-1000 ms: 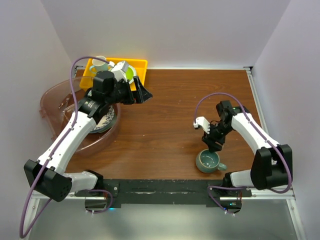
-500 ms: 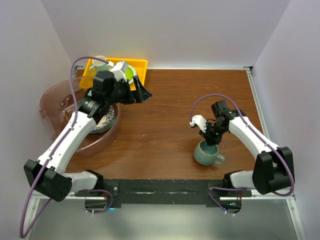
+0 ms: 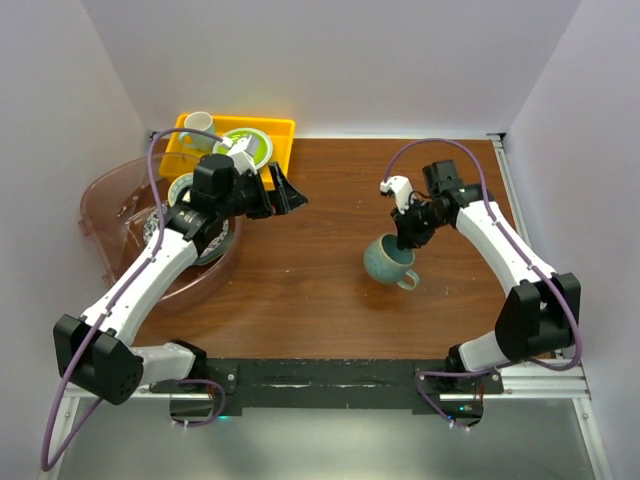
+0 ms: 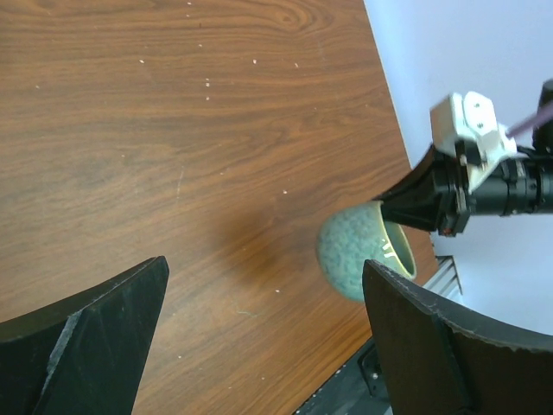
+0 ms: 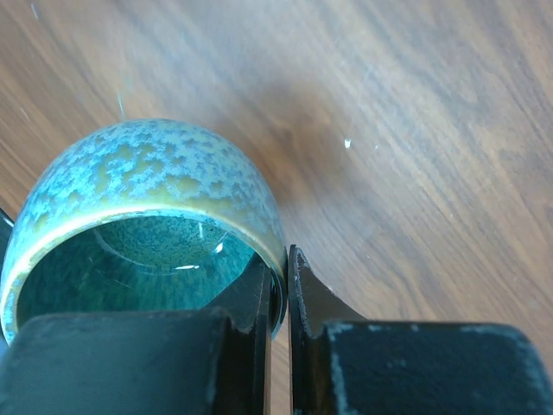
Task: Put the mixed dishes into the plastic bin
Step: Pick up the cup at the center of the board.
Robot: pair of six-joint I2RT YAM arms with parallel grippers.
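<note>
While the right gripper (image 3: 408, 237) pinches its rim, the speckled teal ceramic mug (image 3: 387, 260) hangs tilted over the brown wooden bench (image 3: 320, 295). The left gripper (image 3: 284, 190) stands spread wide.

Under left arm (image 3: 150, 268), plates (image 3: 181, 188) in bin (image 3: 103, 198) half hidden.

A brown wooden table (image 3: 320, 290) fills the middle, boxed in by plain pale walls (image 3: 330, 60) at 9, 12 and 3 o'clock; light is even.
</note>
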